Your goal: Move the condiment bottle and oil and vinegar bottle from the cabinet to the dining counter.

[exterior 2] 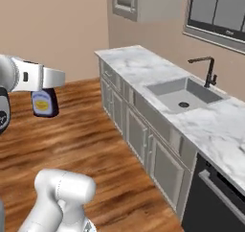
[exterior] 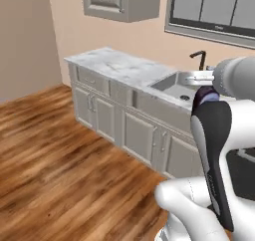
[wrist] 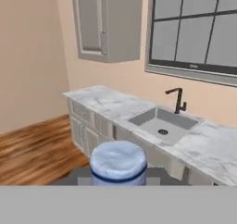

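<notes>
My gripper [exterior 2: 46, 87] is shut on the condiment bottle [exterior 2: 44, 103], a small dark brown bottle with a lilac-blue label with a yellow oval that hangs from the fingers above the wooden floor. In the hand view its blue cap [wrist: 118, 162] sits right in front of the camera, between the fingers. The grey wall cabinet [exterior: 122, 2] [exterior 2: 133, 3] [wrist: 107, 26] hangs high on the far wall with its panelled doors shut. The oil and vinegar bottle and the dining counter are out of view.
A marble worktop [exterior 2: 143, 68] on grey base cabinets runs along the wall, with a sink [exterior 2: 184, 96] and a dark faucet [exterior 2: 209, 70]. A grey-framed window [wrist: 194, 31] is above it. A dark dishwasher front [exterior 2: 215, 197] is at the right. Wooden floor [exterior: 55, 150] lies to the left.
</notes>
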Available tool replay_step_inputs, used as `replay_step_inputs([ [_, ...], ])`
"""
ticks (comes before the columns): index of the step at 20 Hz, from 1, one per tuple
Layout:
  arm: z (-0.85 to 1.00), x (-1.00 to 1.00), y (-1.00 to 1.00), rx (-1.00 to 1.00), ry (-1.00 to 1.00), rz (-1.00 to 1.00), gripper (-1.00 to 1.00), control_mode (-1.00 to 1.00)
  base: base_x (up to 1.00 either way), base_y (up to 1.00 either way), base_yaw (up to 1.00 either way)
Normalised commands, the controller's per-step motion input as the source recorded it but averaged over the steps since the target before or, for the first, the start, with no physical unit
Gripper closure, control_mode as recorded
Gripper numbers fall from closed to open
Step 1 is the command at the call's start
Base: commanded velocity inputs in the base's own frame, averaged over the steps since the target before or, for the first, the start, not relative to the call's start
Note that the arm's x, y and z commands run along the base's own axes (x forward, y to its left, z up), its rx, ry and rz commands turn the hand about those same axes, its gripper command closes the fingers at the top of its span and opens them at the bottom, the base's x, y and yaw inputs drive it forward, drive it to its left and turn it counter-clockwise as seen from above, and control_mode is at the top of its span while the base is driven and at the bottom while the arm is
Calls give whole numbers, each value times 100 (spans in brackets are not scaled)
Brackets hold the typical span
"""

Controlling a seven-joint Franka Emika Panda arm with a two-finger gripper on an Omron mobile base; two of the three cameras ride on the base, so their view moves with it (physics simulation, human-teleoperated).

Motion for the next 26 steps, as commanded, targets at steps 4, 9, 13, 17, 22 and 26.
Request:
replay_step_inputs([
  [4,0,0,0,0,0,0,100,100,-3,10,75],
  [9,0,0,0,0,0,0,100,100,0,3,75],
  [13,0,0,0,0,0,0,100,100,0,0,74],
  [17,0,0,0,0,0,0,100,100,0,1,72],
  [22,0,0,0,0,0,0,100,100,0,0,70],
  [26,0,0,0,0,0,0,100,100,0,0,67],
])
